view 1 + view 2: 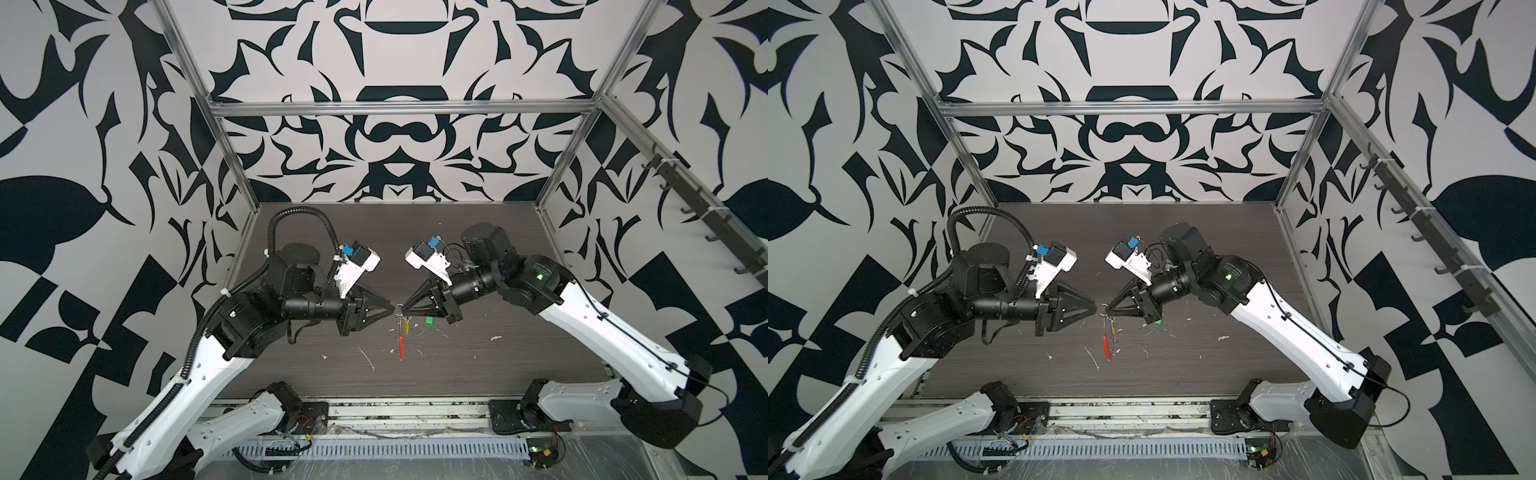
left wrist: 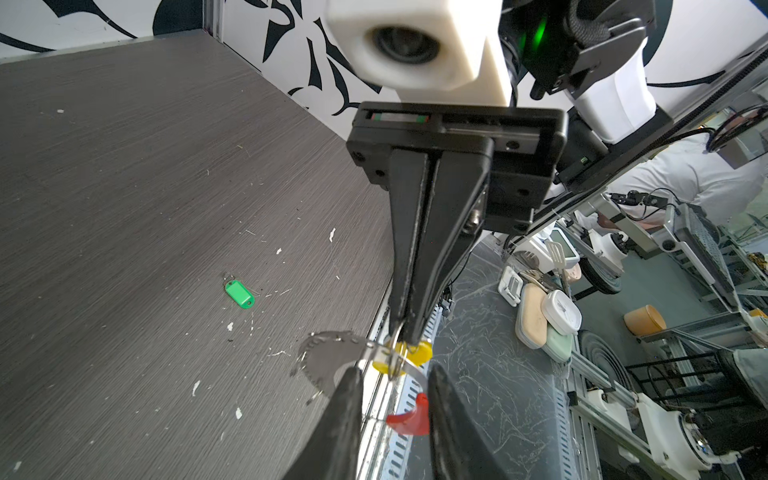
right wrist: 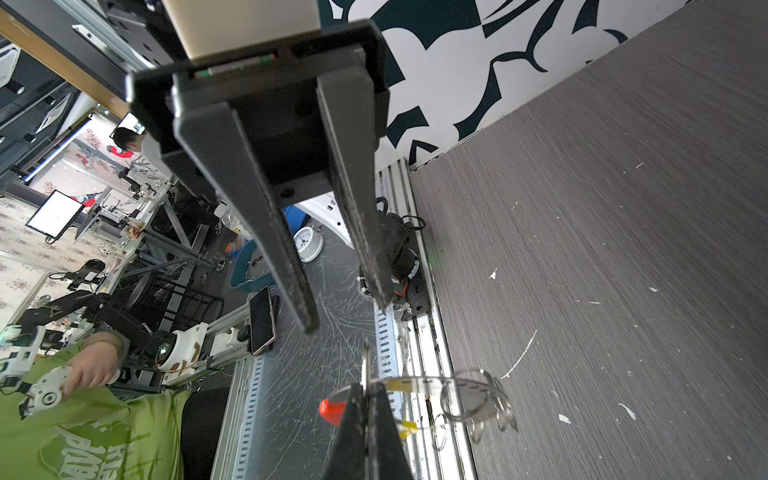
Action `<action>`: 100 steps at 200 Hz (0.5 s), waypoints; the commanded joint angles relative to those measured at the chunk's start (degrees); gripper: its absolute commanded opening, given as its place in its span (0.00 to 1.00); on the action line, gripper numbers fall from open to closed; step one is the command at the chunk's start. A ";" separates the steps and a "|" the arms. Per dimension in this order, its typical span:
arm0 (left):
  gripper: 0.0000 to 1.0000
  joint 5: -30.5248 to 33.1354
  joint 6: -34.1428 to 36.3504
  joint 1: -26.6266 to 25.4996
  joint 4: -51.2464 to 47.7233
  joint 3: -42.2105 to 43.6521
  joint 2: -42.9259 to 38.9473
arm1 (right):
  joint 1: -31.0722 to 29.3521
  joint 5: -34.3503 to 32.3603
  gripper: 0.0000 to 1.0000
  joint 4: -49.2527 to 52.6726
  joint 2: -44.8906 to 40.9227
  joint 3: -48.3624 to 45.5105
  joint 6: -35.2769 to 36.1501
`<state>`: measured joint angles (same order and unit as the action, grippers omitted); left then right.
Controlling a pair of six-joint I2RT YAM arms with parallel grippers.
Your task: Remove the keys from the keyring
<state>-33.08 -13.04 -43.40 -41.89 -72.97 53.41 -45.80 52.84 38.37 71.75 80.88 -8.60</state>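
The keyring (image 1: 401, 345) hangs above the table (image 2: 124, 208), pinched by the right gripper (image 2: 404, 328), jaws pressed together, green key (image 2: 240, 294) already loose below; the spread, empty left gripper (image 3: 347, 314) beside it would best grasp the yellow key (image 2: 417, 353) and walk its loop off.

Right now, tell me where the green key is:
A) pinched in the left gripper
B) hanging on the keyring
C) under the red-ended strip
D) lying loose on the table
D: the green key lies alone on the table, apart from the keyring, which the right gripper holds up.
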 commanded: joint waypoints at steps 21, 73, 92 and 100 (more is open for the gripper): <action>0.25 -2.36 0.34 0.06 -1.31 -2.16 1.69 | -0.12 2.27 0.00 -2.94 0.49 3.42 0.38; 0.13 -3.48 0.38 0.06 -0.58 -2.13 2.21 | -0.14 1.39 0.00 -4.07 0.41 2.97 -0.17; 0.05 -3.98 0.21 0.07 -0.04 -1.87 2.22 | -0.17 1.14 0.00 -4.69 0.36 2.77 -0.58; 0.01 -4.30 0.07 0.00 0.15 -1.80 2.14 | -0.17 0.94 0.00 -5.06 0.30 2.66 -0.84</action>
<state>-35.44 -13.50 -43.40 -41.58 -73.67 55.59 -45.84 53.36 37.23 72.75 81.93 -8.91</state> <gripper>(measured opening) 0.056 0.055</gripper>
